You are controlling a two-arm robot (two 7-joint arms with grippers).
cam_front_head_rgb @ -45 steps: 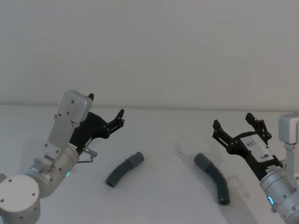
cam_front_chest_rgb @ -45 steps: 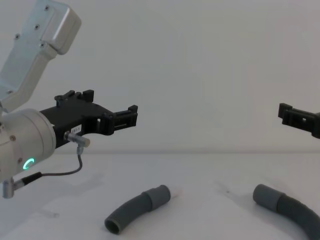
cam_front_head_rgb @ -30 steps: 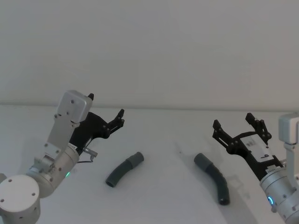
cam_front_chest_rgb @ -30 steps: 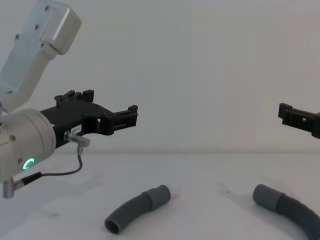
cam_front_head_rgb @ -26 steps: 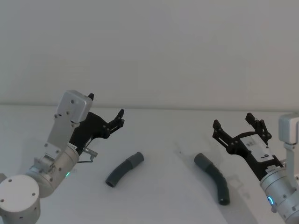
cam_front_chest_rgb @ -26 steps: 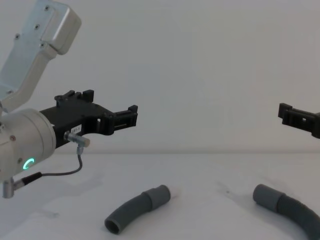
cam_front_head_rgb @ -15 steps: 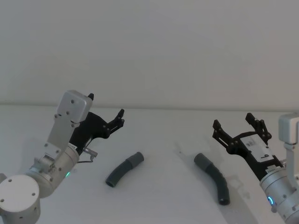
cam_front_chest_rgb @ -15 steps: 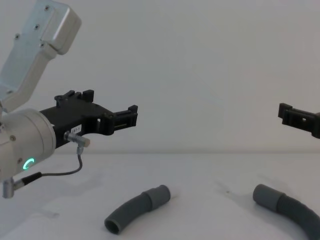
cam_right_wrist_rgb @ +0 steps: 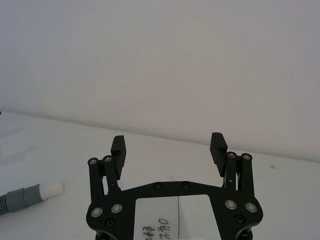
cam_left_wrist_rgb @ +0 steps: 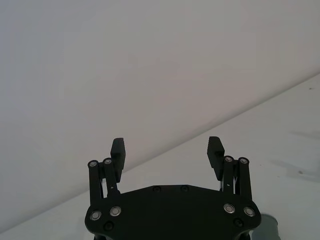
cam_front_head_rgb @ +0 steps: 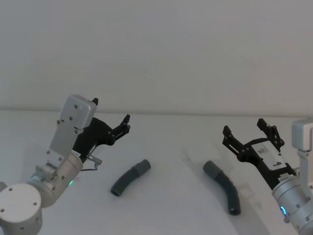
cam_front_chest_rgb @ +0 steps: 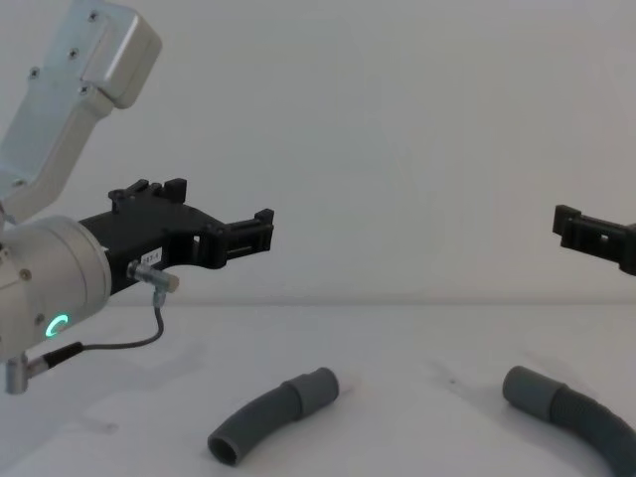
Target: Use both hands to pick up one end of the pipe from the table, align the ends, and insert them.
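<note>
A plain, matt white surface (cam_front_head_rgb: 166, 215) is seen, backed by a bare, pale wall (cam_front_head_rgb: 161, 54) that meets it in a faint line beyond the short hose (cam_front_head_rgb: 129, 177). The short hose lies curved on the surface, with its grey cuff (cam_front_chest_rgb: 316, 387) turned to the far right. A narrower white tip (cam_right_wrist_rgb: 51, 189) is shown on that cuff in the right wrist view. The longer hose (cam_front_head_rgb: 224, 188) lies to the right of the short hose, well apart from it, and the two cuffs are turned toward each other. A small faint mark (cam_front_chest_rgb: 450, 379) is seen on the surface just right of the short hose's cuff. The left gripper (cam_front_head_rgb: 111, 110) is held in the air above and to the left of the short hose, its jaws spread wide and empty. The right gripper (cam_front_head_rgb: 243, 126) is held well to the right of the short hose, its jaws likewise spread and empty.
</note>
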